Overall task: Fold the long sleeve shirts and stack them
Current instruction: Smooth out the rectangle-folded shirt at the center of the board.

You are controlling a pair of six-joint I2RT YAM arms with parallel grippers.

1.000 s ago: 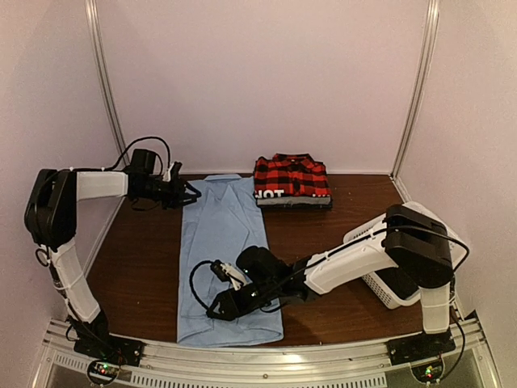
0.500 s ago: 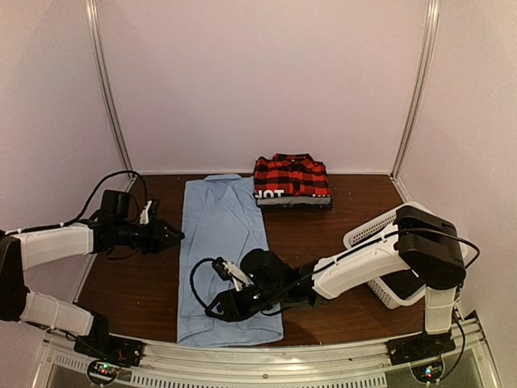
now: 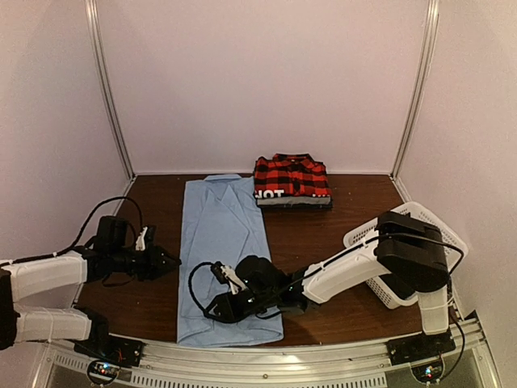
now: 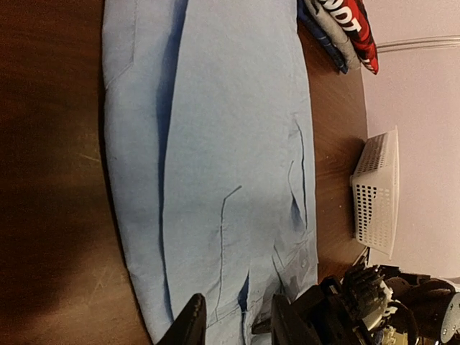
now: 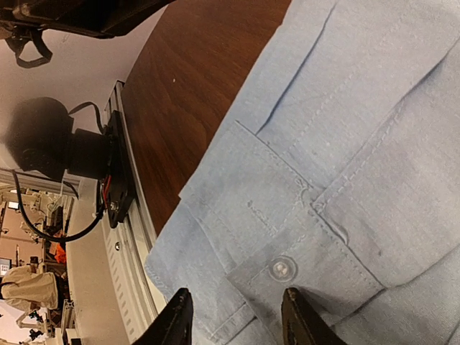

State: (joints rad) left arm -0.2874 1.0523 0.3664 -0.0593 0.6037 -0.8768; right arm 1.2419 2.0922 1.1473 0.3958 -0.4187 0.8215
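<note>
Dark wood bench (image 3: 347, 234) inside a booth with pale walls. The light blue shirt (image 3: 222, 242) lies flat and lengthwise on the bench, collar at the far end, hem at the near edge, with the side parts folded in over the middle. The red-and-black plaid shirt (image 3: 291, 176) sits folded, just beyond the blue shirt's far right corner, on top of other folded clothes. The white mesh basket (image 3: 367, 234) is well off to the blue shirt's right.

The left tool (image 3: 168, 261) is low, just off the blue shirt's left edge. It is released: its fingers are apart and nothing is pinched. The right tool (image 3: 212, 310) is over the blue shirt's near end, above a buttoned cuff (image 5: 280, 269). Its fingers are spread and no cloth is gripped.
</note>
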